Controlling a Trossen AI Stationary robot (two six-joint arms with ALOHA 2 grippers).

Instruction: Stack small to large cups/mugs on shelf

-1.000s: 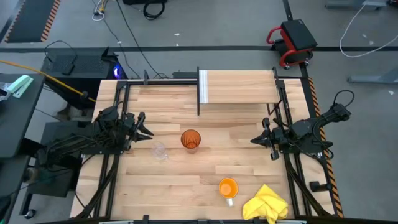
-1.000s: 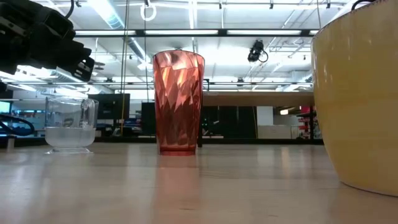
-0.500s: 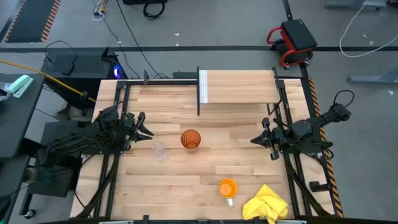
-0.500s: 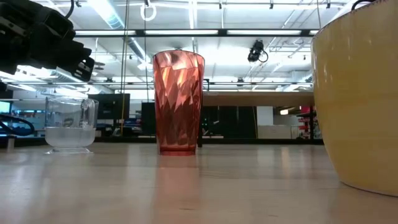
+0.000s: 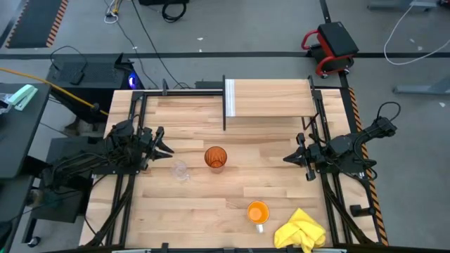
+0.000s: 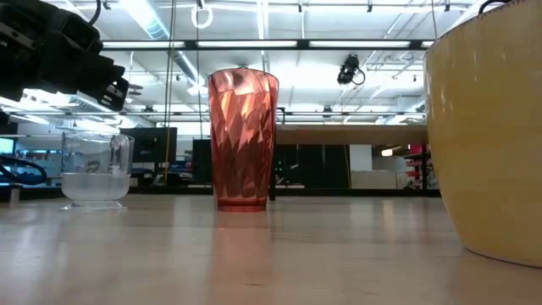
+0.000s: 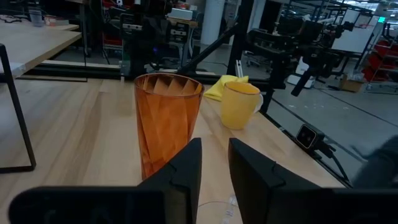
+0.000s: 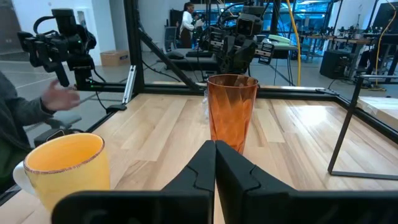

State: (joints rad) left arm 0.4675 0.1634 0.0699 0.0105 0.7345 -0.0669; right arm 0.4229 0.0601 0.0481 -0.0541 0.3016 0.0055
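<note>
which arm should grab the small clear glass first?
Left, probably. The small clear glass stands just off the left end effector, whose fingers are slightly apart. The right end effector is shut and sits beyond the tall dark-orange tumbler.

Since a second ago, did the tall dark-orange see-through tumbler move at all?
No. In the high view the tall dark-orange translucent tumbler sits in the same spot, in front of the raised light-wood shelf and beside the small clear glass.
</note>
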